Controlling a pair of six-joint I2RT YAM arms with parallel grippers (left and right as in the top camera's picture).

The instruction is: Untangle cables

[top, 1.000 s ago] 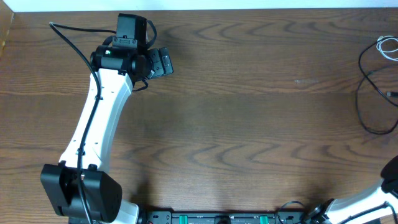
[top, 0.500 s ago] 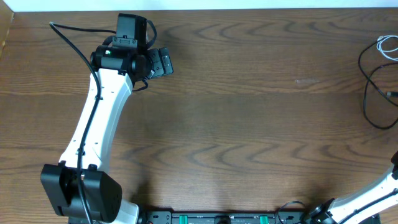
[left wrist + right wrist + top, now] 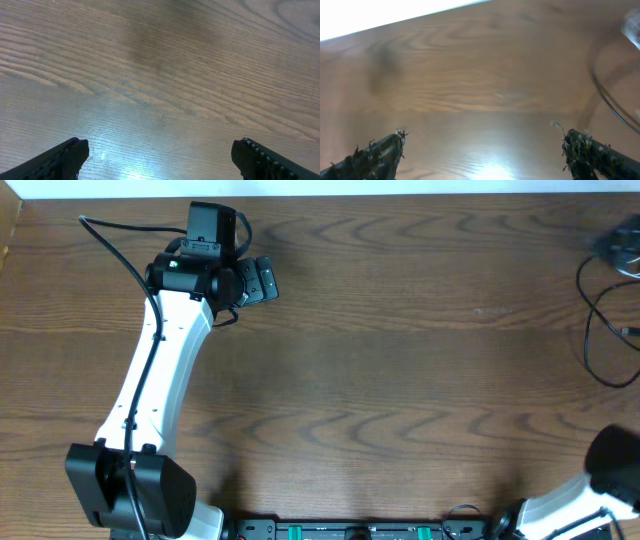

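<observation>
Dark wood-grain table (image 3: 400, 380), pale strip (image 3: 400, 188) beyond its far edge, soft overhead glare (image 3: 495, 172) on the surface.

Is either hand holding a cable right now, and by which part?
Nothing is held. The left hand and right hand are both open and empty; the cables lie apart from both.

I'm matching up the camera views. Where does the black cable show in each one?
Overhead: the black cable loops at the far right edge.
Left wrist: not in it, only table.
Right wrist: a blurred dark curve on the right side.
Shared landmark: the wood-grain table, seen in all three.
</observation>
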